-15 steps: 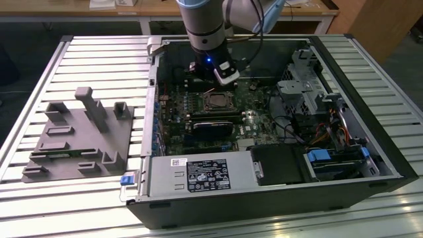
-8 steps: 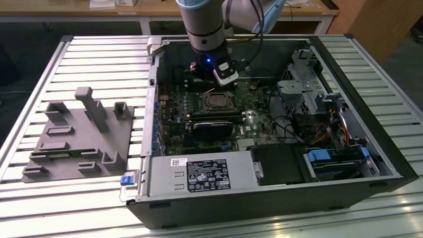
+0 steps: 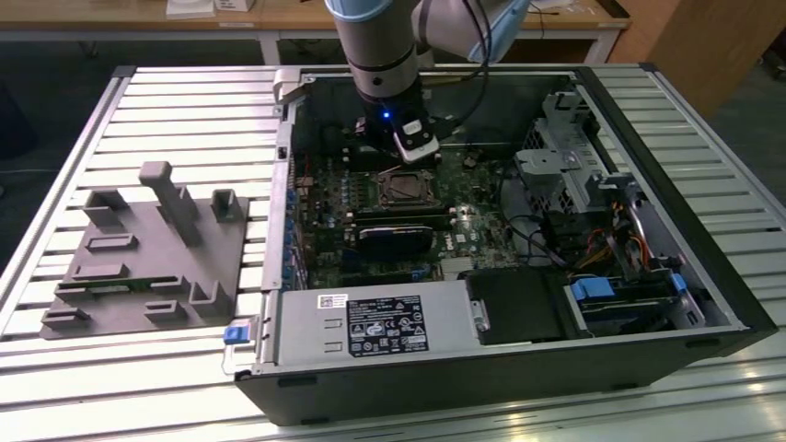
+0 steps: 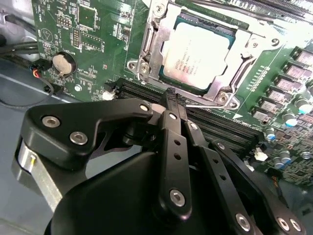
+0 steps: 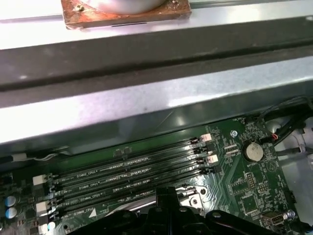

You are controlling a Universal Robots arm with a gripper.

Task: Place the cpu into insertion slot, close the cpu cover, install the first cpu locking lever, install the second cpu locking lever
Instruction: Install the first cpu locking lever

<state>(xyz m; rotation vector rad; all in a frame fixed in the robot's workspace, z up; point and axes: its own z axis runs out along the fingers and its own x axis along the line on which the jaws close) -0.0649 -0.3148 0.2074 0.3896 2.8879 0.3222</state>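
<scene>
The gripper (image 4: pixel 174 100) is seen with its black fingers (image 4: pixel 168 147) pressed together; nothing is gripped between them. In both wrist views the tips are held just above the long black memory slots (image 5: pixel 127 176), and no contact with the board can be made out. In the exterior view the gripper (image 3: pixel 415 150) is hung from the grey arm (image 3: pixel 381 55), inside the open computer case (image 3: pixel 687 304), just on the far side of the insertion slot (image 3: pixel 402 189).

The cpu (image 4: pixel 195 54) is seated in that slot with its silver top facing up, just beside the fingertips and not touched by them. The cpu cover (image 4: pixel 150 39) is laid down flat around it, so the chip top is shown through the square cut-out. Whether the locking levers are hooked cannot be told.

A round coin battery (image 4: pixel 62 63) is mounted on the green motherboard (image 4: pixel 93 39), well apart from the socket. The grey metal case wall (image 5: pixel 146 107) is seen beyond the memory slots in the first wrist view. At the near side of the case a power supply (image 3: pixel 368 327) with a label is fitted. A grey fixture (image 3: pixel 147 258) with upright posts is placed at the exterior view's left of the case, on the slatted metal table (image 3: pixel 184 101).
</scene>
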